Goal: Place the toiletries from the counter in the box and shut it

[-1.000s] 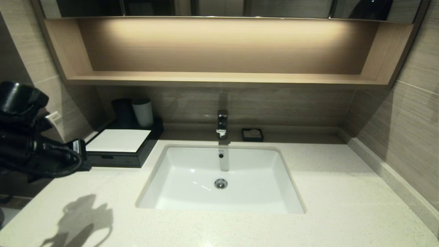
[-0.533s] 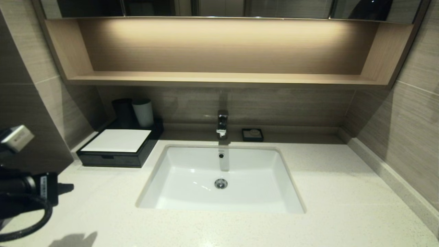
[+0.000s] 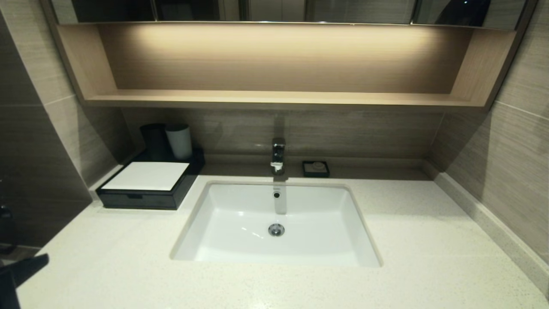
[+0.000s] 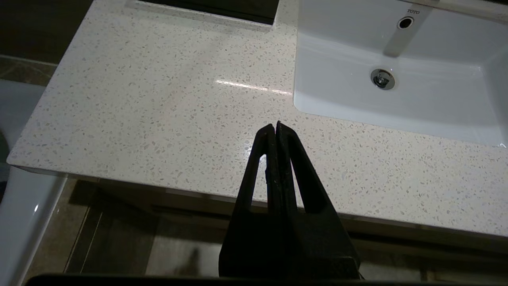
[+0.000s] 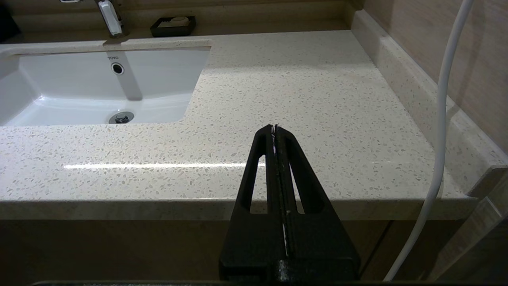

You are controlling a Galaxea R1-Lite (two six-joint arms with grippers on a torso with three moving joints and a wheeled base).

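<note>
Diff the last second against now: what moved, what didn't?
The left arm pulled back from beside the flat black box with a white top panel and moved toward the lower left corner of the head view, where only a dark sliver shows. Its left end effector is shut and empty over the cream speckled stone counter. Nothing was grasped or released. Box drawer closed, black and white cups, right end effector: unchanged.

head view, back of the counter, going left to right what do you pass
black cup → white cup → chrome faucet → small black square dish
</note>
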